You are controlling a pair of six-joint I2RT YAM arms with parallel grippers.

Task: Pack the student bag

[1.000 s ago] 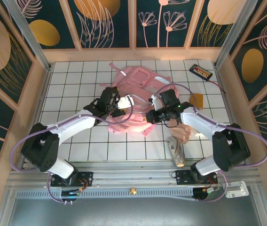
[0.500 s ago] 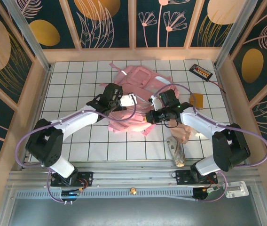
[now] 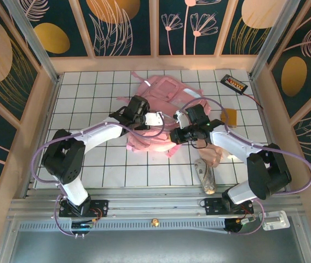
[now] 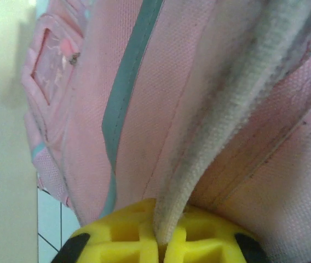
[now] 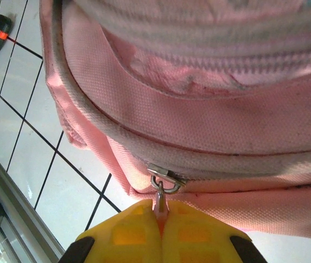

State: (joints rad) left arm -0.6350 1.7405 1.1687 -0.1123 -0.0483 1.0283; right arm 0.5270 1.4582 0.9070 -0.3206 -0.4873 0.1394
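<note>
Setting: white tiled tabletop, fenced by wooden rails and dark floral wall panels.

Item 1, student bag: pink, soft, lying flat at mid-tabletop towards the far wall. I judged its long axis to run roughly near to far, leaning slightly right.

Item 2, left jaws: together, clamped on a grey-white piped edge of the bag, on its left flank. Left arm reached in from the near left.

Item 3, right jaws: together, clamped on the metal zip pull at the bag's near-right corner. Right arm reached in from the near right.

Relation noted: the bag lay directly ahead of both sets of jaws and between them. Both were in contact with it, so neither arm was the nearer. The zip seam ran away from the right jaws along the bag's edge. I judged the next move to be a pull along that seam, with the left side bracing the fabric.

Room: bare tiles left of the bag and in front of it. The right side was tighter, with a beige bundle, an orange card and a black device.
</note>
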